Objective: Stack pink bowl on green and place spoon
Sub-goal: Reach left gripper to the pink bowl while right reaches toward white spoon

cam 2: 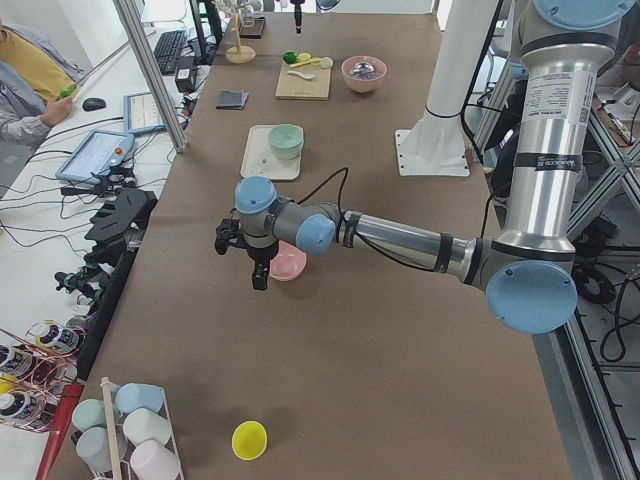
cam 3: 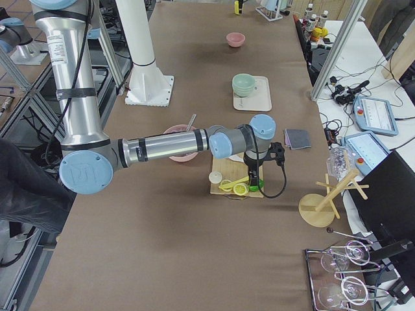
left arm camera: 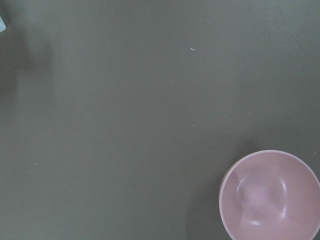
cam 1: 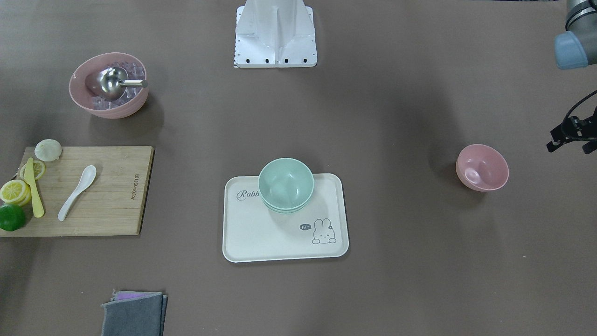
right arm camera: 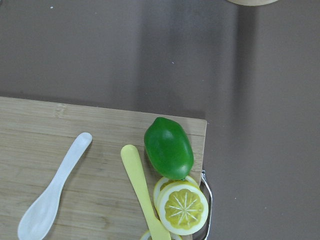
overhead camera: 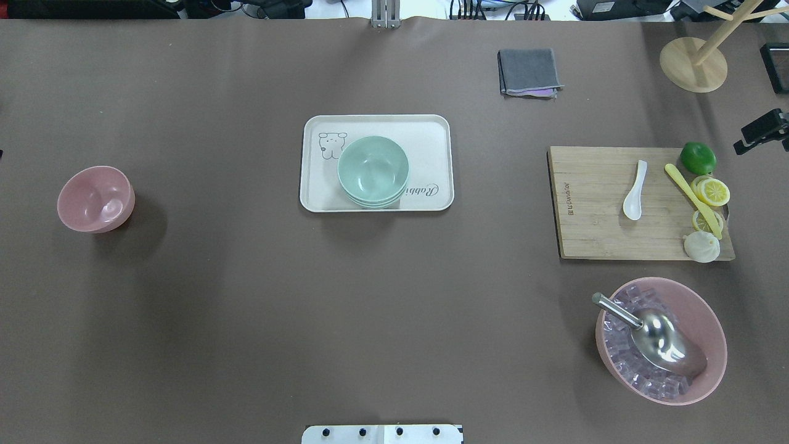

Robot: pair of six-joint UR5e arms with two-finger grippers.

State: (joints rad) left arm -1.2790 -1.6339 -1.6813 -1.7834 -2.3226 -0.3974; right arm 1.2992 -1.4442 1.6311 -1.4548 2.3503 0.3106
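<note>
Pink bowl (overhead camera: 95, 198) sits upright, mouth up, alone on the bare table toward the robot's left end, well apart from the green bowl (overhead camera: 373, 169) on the tray (overhead camera: 376, 123). Pink bowl not stacked yet, so step in hand looks like the approach to the pink bowl. Left gripper (cam 2: 250, 270) hangs just beside it, off-centre: the wrist view catches the bowl only in its lower right corner. Pincer state: open, both arms. Next move calls for centring over the rim and coming down to pinch the wall. Bowl is round, no long axis. Spoon (overhead camera: 635, 190) lies on the cutting board (overhead camera: 592, 234), long axis roughly near-far, scoop end toward the robot, handle away; right gripper (cam 3: 254, 180) hovers above the board's lime (right arm camera: 168, 148) corner
</note>
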